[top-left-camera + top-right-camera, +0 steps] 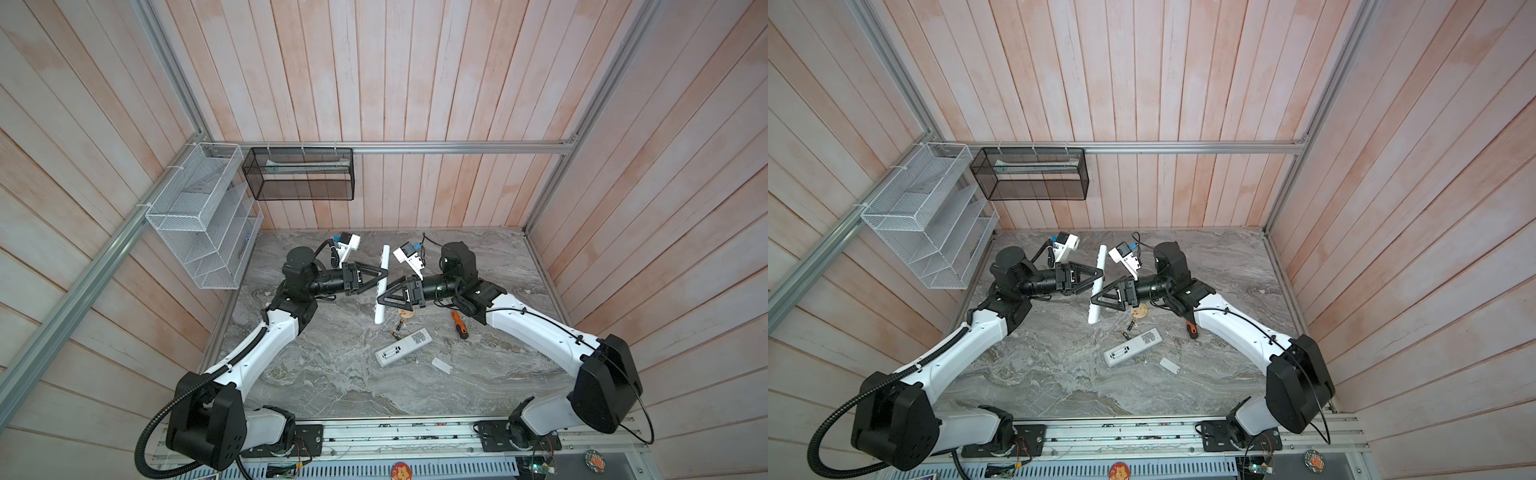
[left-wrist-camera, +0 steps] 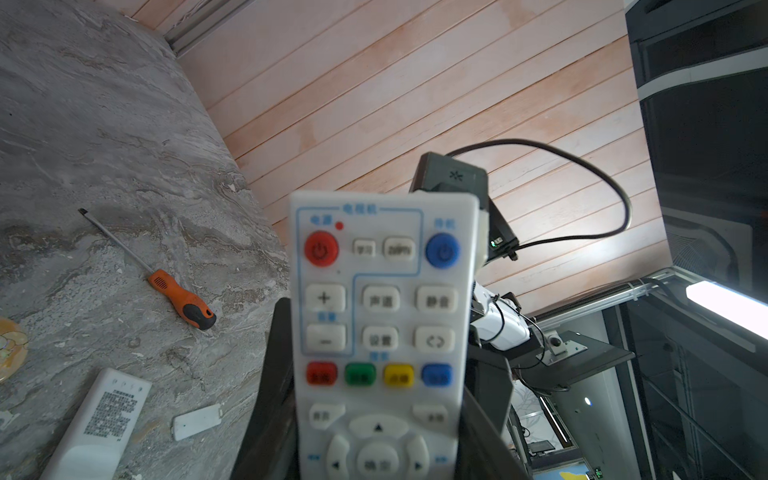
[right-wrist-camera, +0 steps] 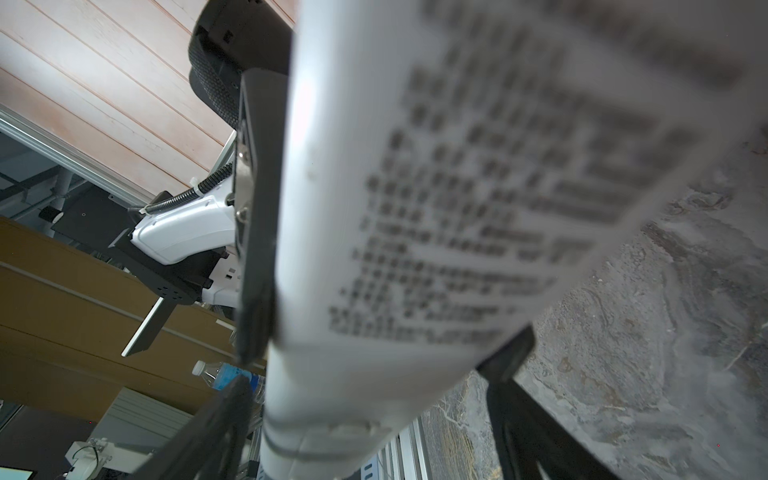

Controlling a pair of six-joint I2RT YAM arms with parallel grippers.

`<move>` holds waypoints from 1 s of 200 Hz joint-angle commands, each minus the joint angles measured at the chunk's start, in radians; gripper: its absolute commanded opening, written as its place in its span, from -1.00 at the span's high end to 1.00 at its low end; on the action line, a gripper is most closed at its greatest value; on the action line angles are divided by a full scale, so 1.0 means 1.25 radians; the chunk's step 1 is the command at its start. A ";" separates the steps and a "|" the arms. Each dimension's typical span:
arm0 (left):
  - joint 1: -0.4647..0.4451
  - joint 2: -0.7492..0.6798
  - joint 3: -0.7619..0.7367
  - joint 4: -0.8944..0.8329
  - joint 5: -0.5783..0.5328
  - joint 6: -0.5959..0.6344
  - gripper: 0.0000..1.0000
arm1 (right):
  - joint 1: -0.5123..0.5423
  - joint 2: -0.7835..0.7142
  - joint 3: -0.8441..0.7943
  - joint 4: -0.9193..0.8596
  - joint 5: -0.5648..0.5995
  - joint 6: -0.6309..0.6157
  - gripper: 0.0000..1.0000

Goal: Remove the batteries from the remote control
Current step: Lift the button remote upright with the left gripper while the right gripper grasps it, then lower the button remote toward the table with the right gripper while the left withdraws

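Note:
A white remote control (image 1: 384,257) (image 1: 1101,257) hangs tilted above the table, and my left gripper (image 1: 386,272) (image 2: 378,332) is shut on its middle. Its button face (image 2: 382,299) fills the left wrist view. My right gripper (image 1: 379,300) (image 3: 374,374) stands open around the remote's lower end, with small gaps at both fingers. The right wrist view shows the remote's printed back (image 3: 415,208), with a cover seam near the end. Two batteries (image 1: 400,325) (image 1: 392,333) lie loose on the table below. Any batteries inside the held remote are hidden.
A second white remote (image 1: 403,347) (image 2: 99,419) lies back up with its bay open, a white cover plate (image 1: 441,365) beside it. An orange-handled screwdriver (image 1: 459,325) and a round disc (image 1: 405,312) lie near the right arm. A white wire rack (image 1: 199,216) and black mesh basket (image 1: 299,174) hang on the walls.

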 commanded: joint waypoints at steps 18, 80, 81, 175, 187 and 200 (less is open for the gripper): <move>-0.008 -0.009 -0.014 0.052 0.003 -0.005 0.21 | 0.019 0.020 0.023 0.066 -0.014 0.032 -0.59; -0.007 -0.009 -0.022 0.044 -0.009 0.008 0.20 | 0.022 0.011 0.013 0.072 0.007 0.050 0.28; -0.007 -0.009 -0.022 0.043 -0.009 0.009 0.19 | 0.022 0.011 0.012 0.071 0.008 0.049 0.30; 0.109 -0.125 -0.040 -0.309 -0.028 0.227 -1.00 | -0.035 -0.046 0.049 -0.445 0.235 -0.237 0.42; 0.135 -0.151 -0.048 -0.398 -0.047 0.280 -1.00 | -0.038 -0.056 0.047 -0.534 0.299 -0.294 0.42; 0.156 -0.174 -0.076 -0.411 -0.036 0.293 -1.00 | -0.030 -0.061 0.039 -0.612 0.379 -0.343 0.42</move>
